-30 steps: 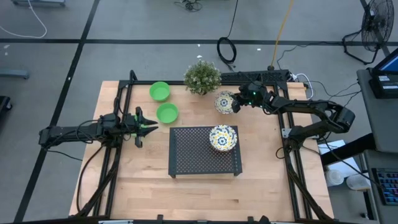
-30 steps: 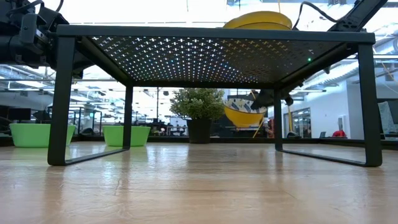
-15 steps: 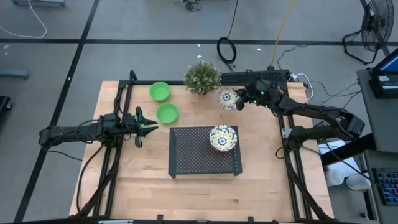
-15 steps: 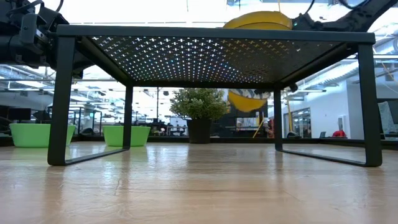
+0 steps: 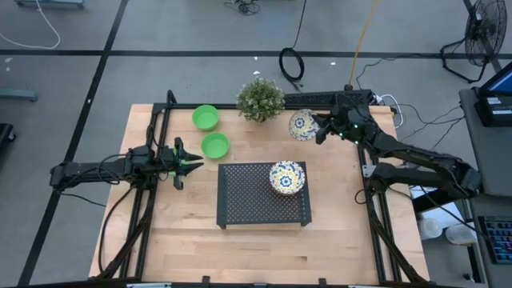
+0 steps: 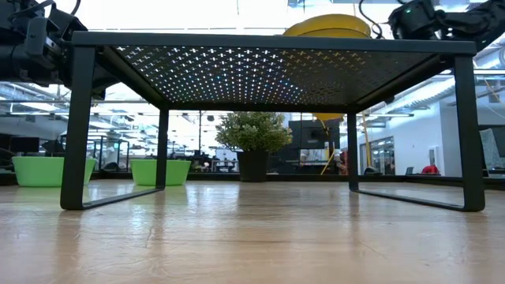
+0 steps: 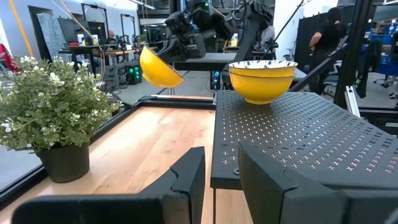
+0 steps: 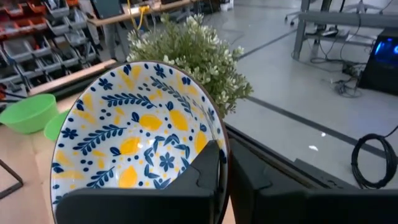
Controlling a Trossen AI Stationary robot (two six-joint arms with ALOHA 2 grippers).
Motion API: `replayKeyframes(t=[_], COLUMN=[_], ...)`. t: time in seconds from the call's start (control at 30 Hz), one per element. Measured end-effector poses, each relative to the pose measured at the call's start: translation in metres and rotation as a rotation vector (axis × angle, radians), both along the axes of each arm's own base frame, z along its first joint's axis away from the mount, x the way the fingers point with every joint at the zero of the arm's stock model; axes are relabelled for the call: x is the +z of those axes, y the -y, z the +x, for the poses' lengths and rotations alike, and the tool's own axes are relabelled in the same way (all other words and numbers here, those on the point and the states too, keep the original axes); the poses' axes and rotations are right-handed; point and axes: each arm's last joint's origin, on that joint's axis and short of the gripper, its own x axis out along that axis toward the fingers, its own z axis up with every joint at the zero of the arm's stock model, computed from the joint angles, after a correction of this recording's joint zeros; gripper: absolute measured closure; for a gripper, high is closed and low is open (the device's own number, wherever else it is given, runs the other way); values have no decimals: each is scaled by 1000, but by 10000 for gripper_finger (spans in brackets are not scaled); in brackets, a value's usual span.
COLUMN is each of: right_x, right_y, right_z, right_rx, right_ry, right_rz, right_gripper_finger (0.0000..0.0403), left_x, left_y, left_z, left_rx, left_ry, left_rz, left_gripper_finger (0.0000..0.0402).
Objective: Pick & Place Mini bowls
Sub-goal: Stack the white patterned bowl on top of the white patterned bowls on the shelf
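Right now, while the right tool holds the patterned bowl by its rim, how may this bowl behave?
The patterned bowl looks rigid and glossy, so it may slip in the right tool, which pinches only its rim. It hangs tilted above the table, so it could swing. It is probably breakable if dropped.

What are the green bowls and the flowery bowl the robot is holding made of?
The two green bowls look like plastic: one flat bright colour, thin walls, dull sheen. The flowery bowl in the right hand looks like glazed ceramic or melamine: glossy, with blue and yellow patterns inside and a plain yellow outside. I can't tell which.
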Motion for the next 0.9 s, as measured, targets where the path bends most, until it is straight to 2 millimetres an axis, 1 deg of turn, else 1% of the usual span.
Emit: replayKeyframes(t=[0.27, 0.57, 0.9], right_x=[5, 7, 10], right_y=[-11, -18, -26], right_z=[-14, -23, -25], right_rx=[2, 30, 180], right_ry=[66, 108, 160], right_rz=[-35, -58, -36], right_gripper_finger=[392, 392, 392], left_x=[0, 0, 0], left_y=[0, 0, 0], left_z=[0, 0, 0], left_rx=[0, 0, 0], left_ry=[0, 0, 0], left_rz=[0, 0, 0], left_gripper_finger=[302, 302, 302])
